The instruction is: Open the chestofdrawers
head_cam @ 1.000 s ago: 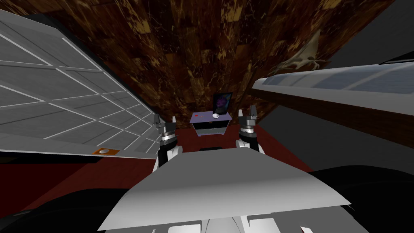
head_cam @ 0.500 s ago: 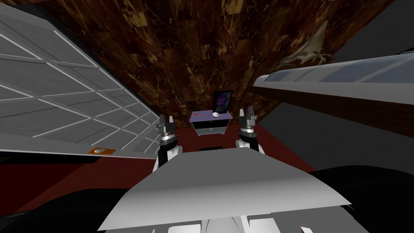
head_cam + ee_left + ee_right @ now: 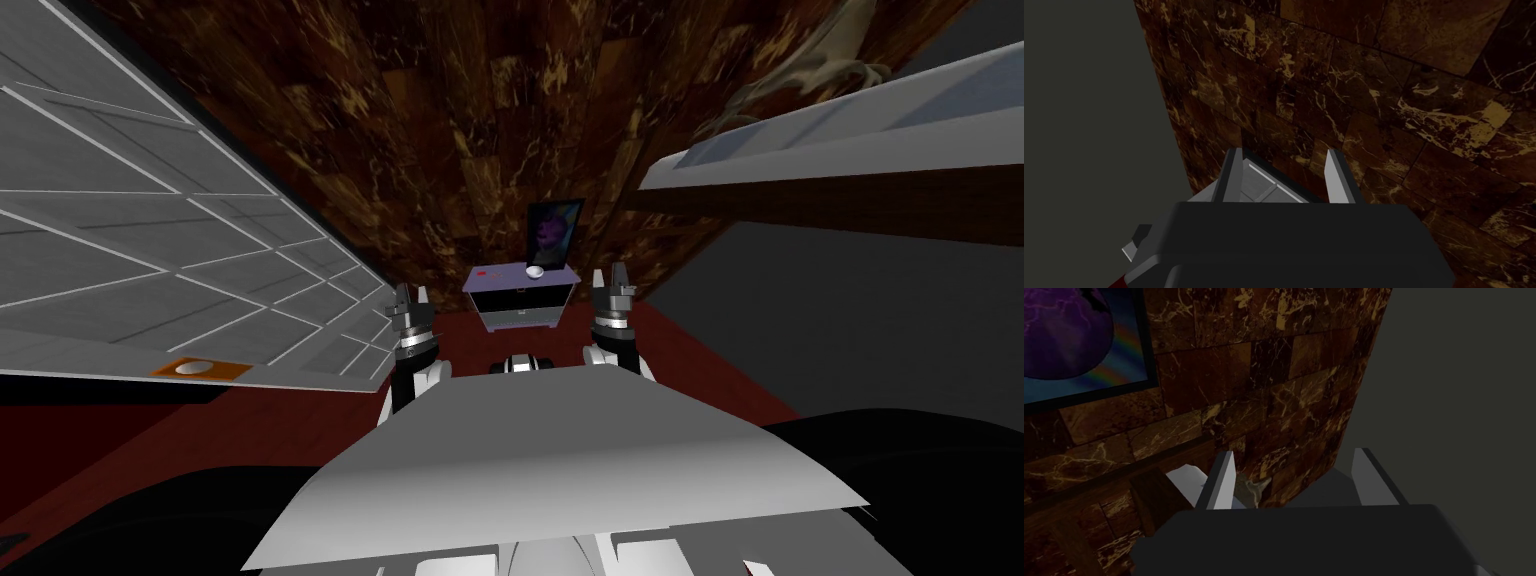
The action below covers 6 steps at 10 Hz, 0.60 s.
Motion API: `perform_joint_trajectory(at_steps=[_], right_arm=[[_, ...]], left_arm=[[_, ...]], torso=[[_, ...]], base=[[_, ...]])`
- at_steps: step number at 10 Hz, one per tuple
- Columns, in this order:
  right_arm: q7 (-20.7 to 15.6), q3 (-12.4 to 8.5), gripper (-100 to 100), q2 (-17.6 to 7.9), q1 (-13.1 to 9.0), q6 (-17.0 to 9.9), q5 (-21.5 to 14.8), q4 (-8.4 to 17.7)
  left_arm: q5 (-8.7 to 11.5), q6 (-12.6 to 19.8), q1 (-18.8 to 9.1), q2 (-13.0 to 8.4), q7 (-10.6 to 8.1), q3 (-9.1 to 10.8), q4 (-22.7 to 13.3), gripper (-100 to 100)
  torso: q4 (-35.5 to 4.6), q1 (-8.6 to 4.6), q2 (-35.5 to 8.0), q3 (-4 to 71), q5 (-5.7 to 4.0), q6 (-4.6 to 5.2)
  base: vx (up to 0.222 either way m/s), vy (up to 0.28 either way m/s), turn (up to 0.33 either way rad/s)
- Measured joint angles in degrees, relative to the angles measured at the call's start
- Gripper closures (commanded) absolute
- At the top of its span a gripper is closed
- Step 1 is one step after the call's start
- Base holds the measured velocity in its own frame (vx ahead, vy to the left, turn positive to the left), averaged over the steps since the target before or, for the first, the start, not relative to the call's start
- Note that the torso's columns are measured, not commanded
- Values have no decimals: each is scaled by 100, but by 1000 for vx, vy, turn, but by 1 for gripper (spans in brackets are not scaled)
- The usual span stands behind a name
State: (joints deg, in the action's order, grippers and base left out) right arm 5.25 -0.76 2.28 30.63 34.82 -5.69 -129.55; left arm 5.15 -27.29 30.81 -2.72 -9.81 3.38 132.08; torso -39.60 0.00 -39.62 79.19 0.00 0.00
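A small lilac-topped chest of drawers stands against the brown marble wall, straight ahead and some way off. Its dark front faces me with a thin pale handle. A small white bowl sits on its top. My left gripper is raised to the chest's left and my right gripper to its right, both well short of it. In each wrist view the fingers stand apart with nothing between them: left gripper, right gripper.
A framed purple picture hangs on the wall above the chest. A large grey panelled surface runs along my left, bearing an orange tile. A long grey-topped, wood-edged piece runs along my right. The floor is dark red.
The whole head view has shifted: I have moved or turned slightly, and the chest and picture sit a little higher and nearer. The left gripper's fingers look a little closer together than a second ago.
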Motion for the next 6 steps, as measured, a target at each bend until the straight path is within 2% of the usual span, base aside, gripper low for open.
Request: perform_joint_trajectory(at_steps=[2, 4, 5, 6], right_arm=[[-21, 26, -100, -299, 13, -189, -126, 91], [-117, 157, -100, -568, 25, -503, -407, 278], [-121, 140, -100, -667, 34, -639, -451, 317], [-120, 157, -100, -782, 76, -824, -555, 342]], left_arm=[[0, 1, 1, 0, 0, 0, -3, 0], [0, 1, 1, 0, 0, 0, -3, 0], [0, 1, 1, 0, 0, 0, -3, 0], [0, 1, 1, 0, 0, 0, -3, 0]], torso=[[-243, -3, -239, 511, -1, -1], [-264, -3, -256, 543, -1, -1], [-268, 0, -267, 538, 0, 3], [-270, 2, -271, 535, 1, -1]], base=[[38, -13, 131], [49, -22, 112], [40, -16, 110], [54, -22, 277]])
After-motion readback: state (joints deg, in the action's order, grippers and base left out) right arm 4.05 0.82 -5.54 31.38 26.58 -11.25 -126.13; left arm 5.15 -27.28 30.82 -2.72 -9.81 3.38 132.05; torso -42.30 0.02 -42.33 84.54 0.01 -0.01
